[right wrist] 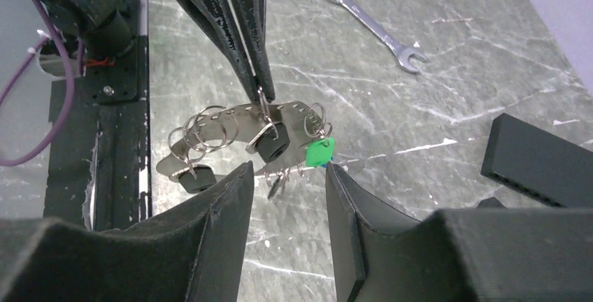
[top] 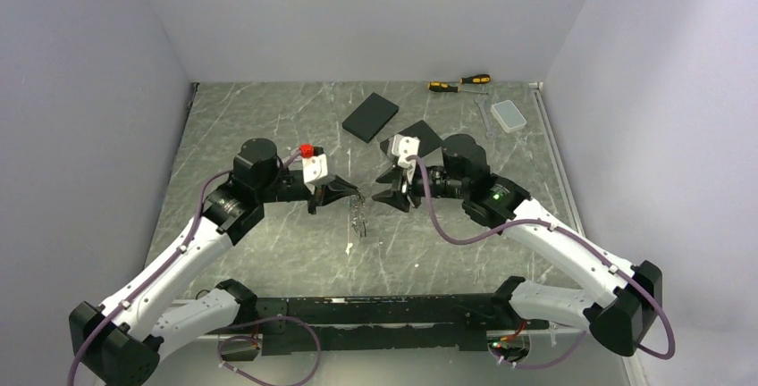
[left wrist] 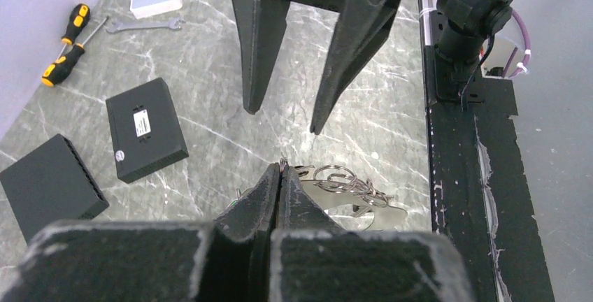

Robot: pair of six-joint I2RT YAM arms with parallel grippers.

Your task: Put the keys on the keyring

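Observation:
My left gripper point(top: 355, 195) is shut on the top of the keyring point(right wrist: 231, 116), a thin grey metal loop, and holds it above the table. In the left wrist view its fingertips point(left wrist: 282, 170) pinch the wire. Several small split rings and keys hang on the loop: two with black heads point(right wrist: 271, 141), one with a green head point(right wrist: 320, 152). The bunch dangles below the left gripper in the top view point(top: 359, 218). My right gripper point(right wrist: 287, 176) is open and empty, just short of the bunch, its jaws either side of the green key. A small pale piece point(top: 349, 247) lies on the table below.
Two flat black boxes point(top: 370, 116) point(top: 420, 136) lie behind the grippers. Two yellow-and-black screwdrivers point(top: 460, 83), a wrench point(right wrist: 374, 28) and a clear plastic box point(top: 509, 115) sit at the back right. The black base rail point(left wrist: 454, 176) runs along the near edge.

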